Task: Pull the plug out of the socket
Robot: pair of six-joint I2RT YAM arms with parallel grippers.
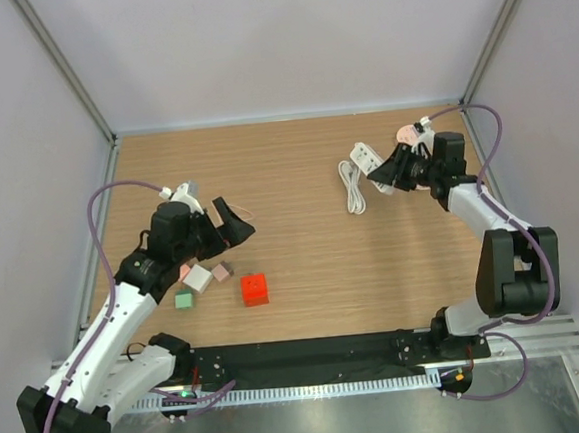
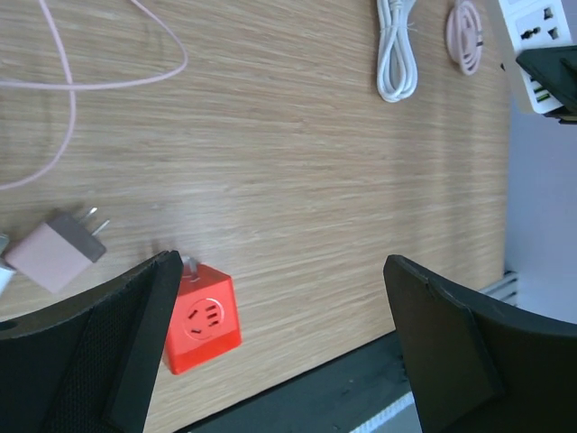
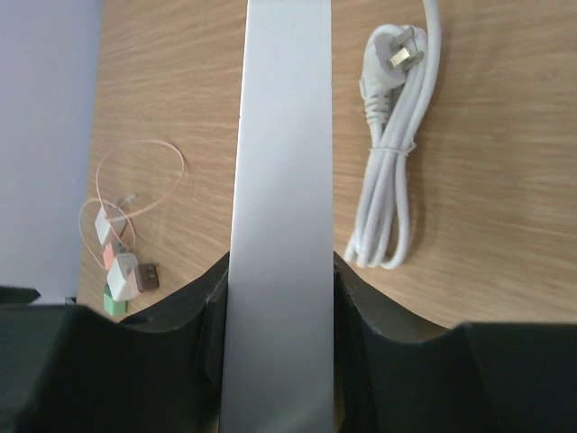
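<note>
The right pincer (image 3: pixel 281 298) clamped the white power strip (image 3: pixel 284 135); the left pincer (image 2: pixel 279 271) gaped wide, empty, above the bench (image 2: pixel 315 180). Any printing on the strip was too small to read.

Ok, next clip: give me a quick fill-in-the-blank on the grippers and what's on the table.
1. The right gripper has its fingers ____ on the power strip.
2. The left gripper has its fingers ____, holding nothing.
3. The cube socket in the left wrist view is ____ in colour.
4. The coiled cable beside the power strip is ____ in colour.

Missing words: shut; open; red; white.
</note>
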